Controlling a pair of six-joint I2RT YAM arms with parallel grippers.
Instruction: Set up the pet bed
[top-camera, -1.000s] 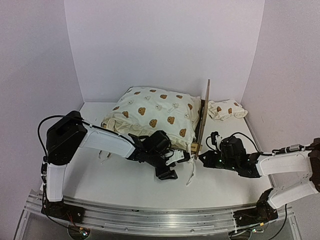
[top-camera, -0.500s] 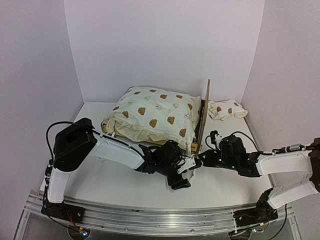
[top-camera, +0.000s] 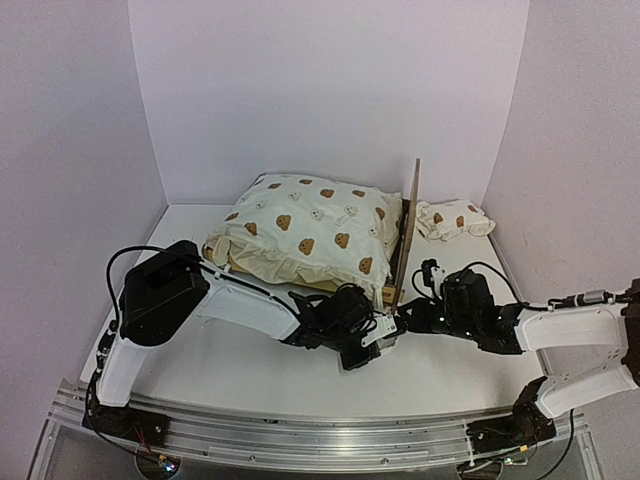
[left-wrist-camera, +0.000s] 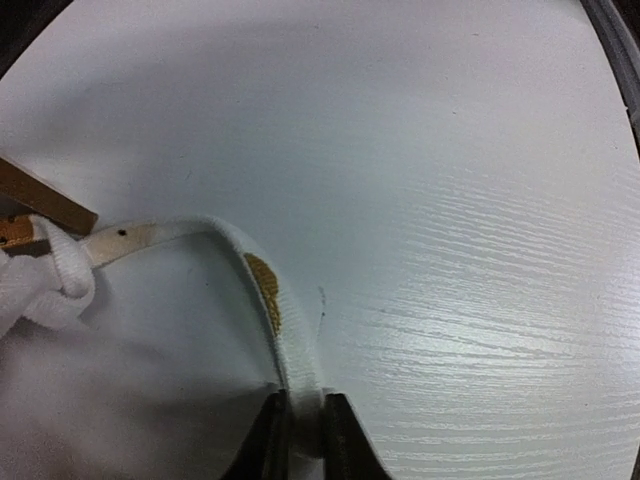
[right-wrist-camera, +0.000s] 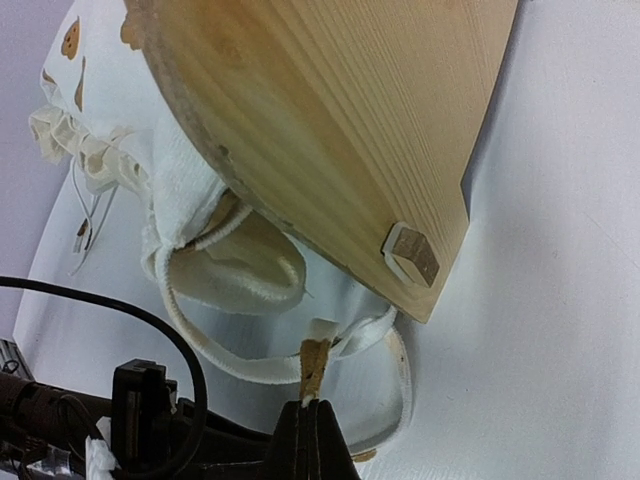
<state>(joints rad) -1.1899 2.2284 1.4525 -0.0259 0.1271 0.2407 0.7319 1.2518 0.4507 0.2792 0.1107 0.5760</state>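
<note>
Table (top-camera: 250, 370): white, and it carries everything you see; the headboard stands right of its middle, toward the back.
Bed (top-camera: 300, 235): you find it on the headboard's left and touching it, a cream bear-print cushion puffed over the frame, which shows only as a wood edge under the near side.
Left arm (top-camera: 240, 300): yours reaches low across the front of the bed and ends just beside the headboard's near bottom corner.
Right arm (top-camera: 570, 330): yours comes in from the headboard's right and ends just beside that same corner.
Headboard (top-camera: 410, 215): a thin plywood panel, upright and edge-on to the top camera; your right wrist view looks along its flat face.
Pillow (top-camera: 455, 220): small, bear-print, lying on the table right of the headboard and apart from it.
Left gripper (left-wrist-camera: 305, 410): your fingers are clamped on the strap, with only its width between them.
Right gripper (right-wrist-camera: 308, 408): your fingertips are pressed together, pinching the tab below the headboard's corner.
Strap (left-wrist-camera: 270, 300): white band with a brown print, running from your left fingers toward the headboard end of the frame.
Loop (right-wrist-camera: 230, 362): white cord hanging beneath the headboard's bottom corner.
Tab (right-wrist-camera: 314, 362): a tan bit on the loop, rising from your right fingertips.
</note>
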